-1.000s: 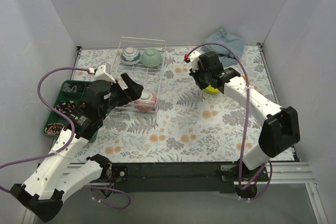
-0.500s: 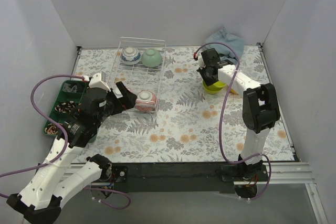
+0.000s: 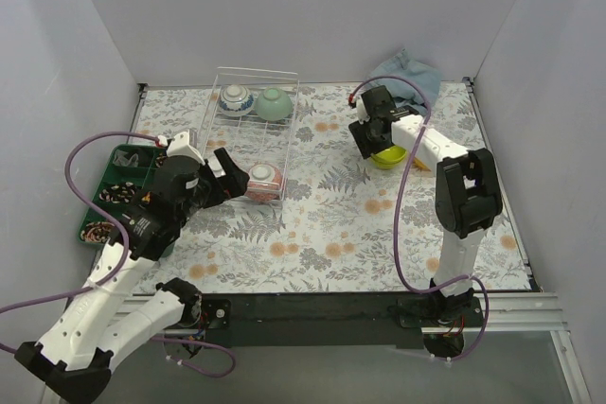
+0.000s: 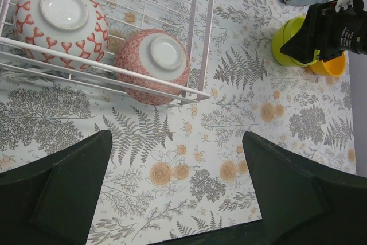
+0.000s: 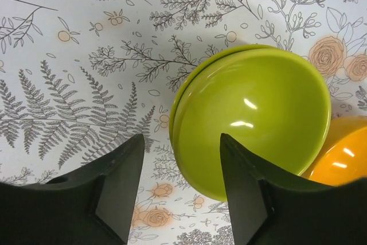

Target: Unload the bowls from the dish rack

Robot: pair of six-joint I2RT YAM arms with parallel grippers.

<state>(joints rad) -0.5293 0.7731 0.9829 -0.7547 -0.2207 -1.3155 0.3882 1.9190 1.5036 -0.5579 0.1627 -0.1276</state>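
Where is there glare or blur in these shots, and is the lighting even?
Right wrist view: two small white glints inside the lime green bowl, two on the orange bowl; the tablecloth print is sharp. Left wrist view: the dish rack is crisp, while the left end effector shows dark with little detail. Top external view: even light, faint shadows, no glare.

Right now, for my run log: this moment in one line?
dish rack: four bowls inside | lime green bowls: nested beside orange bowl | right jaws: open | left jaws: open
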